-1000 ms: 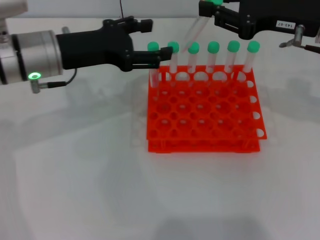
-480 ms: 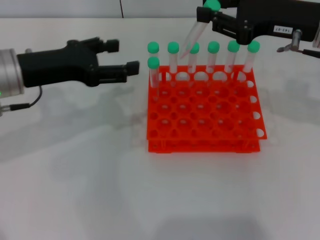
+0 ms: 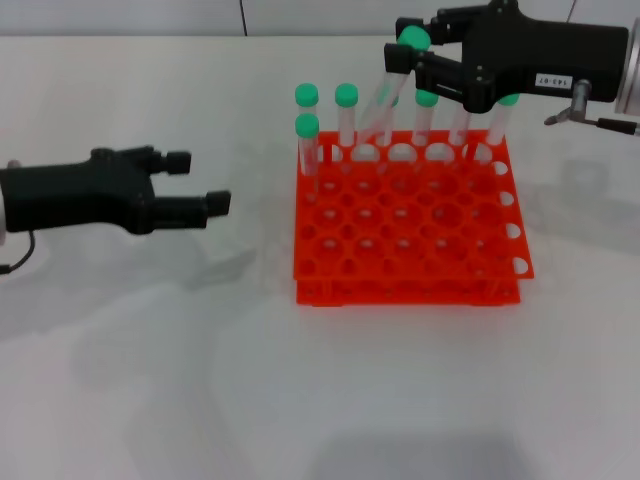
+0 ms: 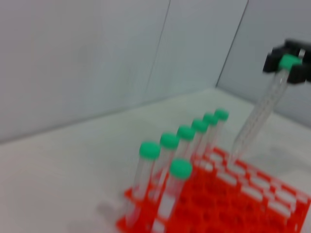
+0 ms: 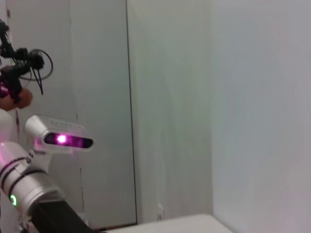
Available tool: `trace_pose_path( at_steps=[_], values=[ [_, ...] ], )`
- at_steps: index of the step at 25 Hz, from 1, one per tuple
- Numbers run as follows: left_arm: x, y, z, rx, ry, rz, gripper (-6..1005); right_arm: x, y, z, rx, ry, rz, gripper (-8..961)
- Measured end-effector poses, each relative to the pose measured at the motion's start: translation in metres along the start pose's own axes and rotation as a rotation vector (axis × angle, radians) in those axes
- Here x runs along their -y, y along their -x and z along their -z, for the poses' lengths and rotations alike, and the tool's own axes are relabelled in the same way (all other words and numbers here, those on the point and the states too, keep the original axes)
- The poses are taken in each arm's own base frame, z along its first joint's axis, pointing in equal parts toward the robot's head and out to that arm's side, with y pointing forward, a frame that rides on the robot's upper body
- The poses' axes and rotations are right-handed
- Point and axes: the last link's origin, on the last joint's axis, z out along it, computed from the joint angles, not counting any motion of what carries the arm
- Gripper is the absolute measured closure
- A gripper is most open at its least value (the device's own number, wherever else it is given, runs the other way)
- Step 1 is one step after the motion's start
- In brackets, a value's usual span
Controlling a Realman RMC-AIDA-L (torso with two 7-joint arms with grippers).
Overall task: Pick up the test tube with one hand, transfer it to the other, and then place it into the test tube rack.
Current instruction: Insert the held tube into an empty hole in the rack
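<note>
My right gripper (image 3: pixel 408 45), black with a white label sticker, is shut on the green cap of the test tube (image 3: pixel 378 98). The tube hangs tilted over the back row of the orange-red test tube rack (image 3: pixel 405 272). Its lower tip is near the third hole from the left, and I cannot tell whether it has entered. The left wrist view shows the same tube (image 4: pixel 257 116) slanting down to the rack (image 4: pixel 233 194). My left gripper (image 3: pixel 205 182) is open and empty, low over the table well left of the rack.
Several other green-capped tubes (image 3: pixel 346 110) stand upright in the rack's back row, and one (image 3: pixel 307 140) stands in the second row at the left corner. The right wrist view shows walls, the left arm, a table corner and black gear with cables.
My left gripper has drawn back to the left and nearer, away from the rack, still open. The right gripper has come lower and forward with the tube over the back row.
</note>
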Motion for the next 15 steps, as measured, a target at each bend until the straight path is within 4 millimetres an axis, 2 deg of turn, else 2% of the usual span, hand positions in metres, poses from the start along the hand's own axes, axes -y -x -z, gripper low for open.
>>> trace_pose_path(
  at_steps=[8, 15],
  values=[
    [0.005, 0.016, 0.007, 0.115, -0.019, -0.026, 112, 0.002, -0.005, -0.01, -0.045, -0.024, -0.024, 687],
    [0.007, 0.018, 0.005, 0.187, -0.019, -0.072, 111, 0.009, -0.006, -0.024, -0.103, -0.064, -0.032, 687]
  ],
)
